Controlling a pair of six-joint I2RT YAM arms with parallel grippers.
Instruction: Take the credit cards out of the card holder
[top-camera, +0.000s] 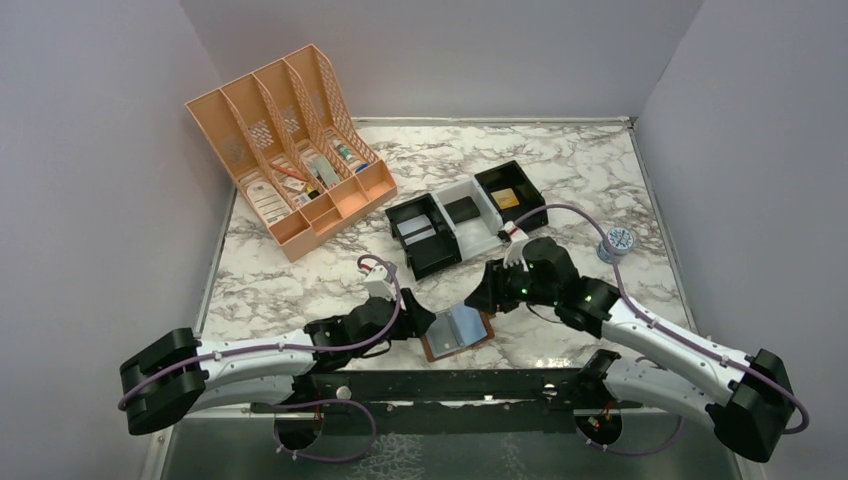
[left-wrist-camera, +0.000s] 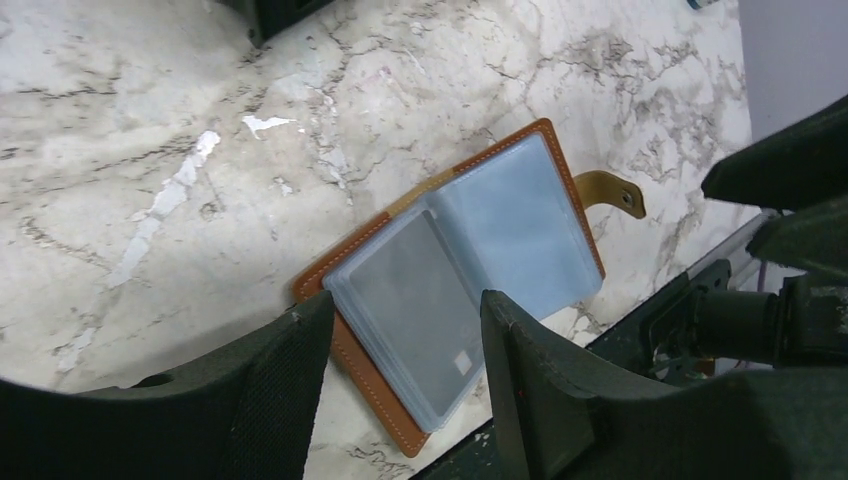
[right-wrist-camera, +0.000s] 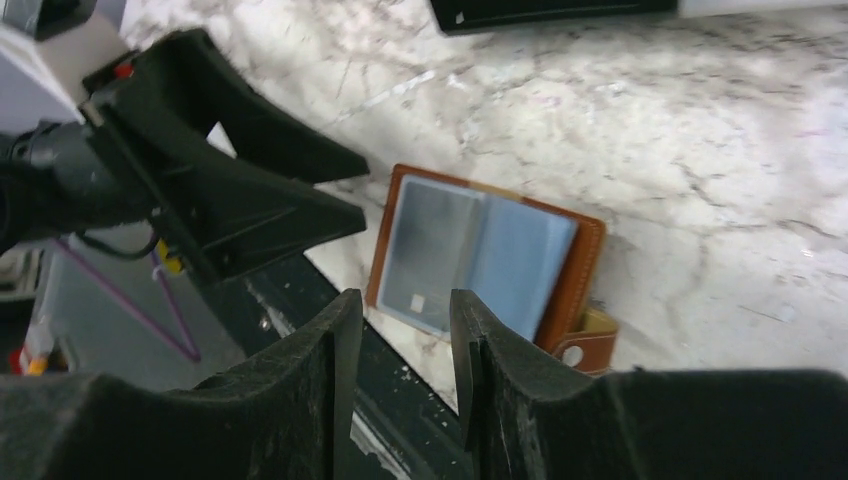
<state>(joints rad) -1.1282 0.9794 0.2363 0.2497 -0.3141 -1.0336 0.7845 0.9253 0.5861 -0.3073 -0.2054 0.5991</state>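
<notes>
The card holder (top-camera: 458, 332) lies spread open on the marble near the table's front edge, brown leather with pale blue-grey pockets and a snap tab (left-wrist-camera: 612, 190). A grey credit card (left-wrist-camera: 412, 295) with a small white square shows through its left pocket; the same card (right-wrist-camera: 428, 250) appears in the right wrist view. My left gripper (top-camera: 420, 322) hovers at the holder's left edge, open (left-wrist-camera: 405, 320), nothing between its fingers. My right gripper (top-camera: 482, 293) hangs well above the holder's far right side, open (right-wrist-camera: 400, 312) and holding nothing.
Black-and-white trays (top-camera: 470, 215) stand behind the holder with flat cards in them. An orange file organiser (top-camera: 290, 150) sits at the back left. A small round container (top-camera: 615, 243) stands to the right. The black base rail (top-camera: 440, 385) runs along the front edge.
</notes>
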